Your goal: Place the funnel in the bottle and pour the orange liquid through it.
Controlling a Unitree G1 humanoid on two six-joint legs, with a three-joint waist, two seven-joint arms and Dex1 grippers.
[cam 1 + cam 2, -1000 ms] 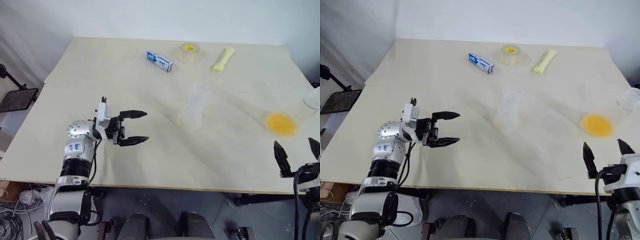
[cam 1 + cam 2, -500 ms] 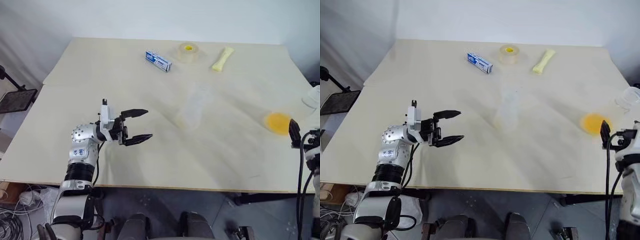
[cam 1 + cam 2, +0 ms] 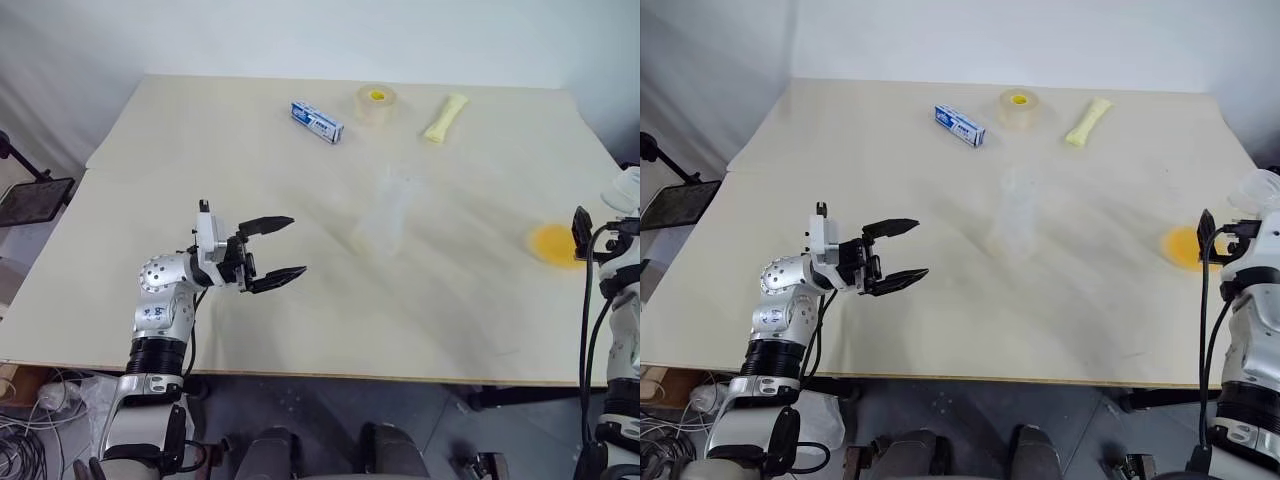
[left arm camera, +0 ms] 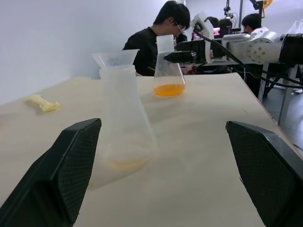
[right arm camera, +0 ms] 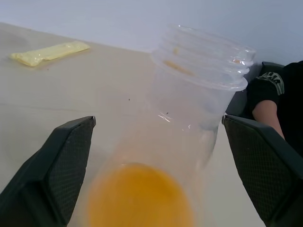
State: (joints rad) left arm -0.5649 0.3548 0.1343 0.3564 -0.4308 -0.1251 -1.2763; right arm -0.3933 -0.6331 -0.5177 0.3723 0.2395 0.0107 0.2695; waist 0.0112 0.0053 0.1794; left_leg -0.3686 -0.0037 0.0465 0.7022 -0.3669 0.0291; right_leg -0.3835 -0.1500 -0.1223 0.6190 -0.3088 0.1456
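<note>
- Head views: left end effector (image 3: 297,246) poised above the near-left worktop (image 3: 200,150), black jaws spread wide, empty, aimed across at the faint colourless bottle (image 3: 385,215) standing mid-worktop. Right end effector (image 3: 585,232) at the far right edge, just beside the round patch of orange liquid (image 3: 553,245), nothing yet gripped. At the far side, well apart from the action: clear tape roll (image 3: 377,103) with yellow core, blue-and-white box (image 3: 318,121), pale yellow wrapped stick (image 3: 447,117).
- Left wrist view: bottle shown as a cloudy, cone-shaped plastic vessel, upright, faint orange tint at its base. Flared see-through funnel (image 4: 116,56) apparently already seated in its neck. Behind it, a clear narrow-necked flask (image 4: 166,52) holding the orange liquid low in its belly. People seated at desks (image 4: 156,33) in the background.
- Right wrist view: flask close up between widely parted textured pads, ribbed rim, thin glossy walls, liquid pooled at the bottom.
- Step in hand, by judgement: reaching for the flask, pour not begun. Next move calls for closing gently on slick, light plastic, lifting level, then tipping slowly over the funnel.
</note>
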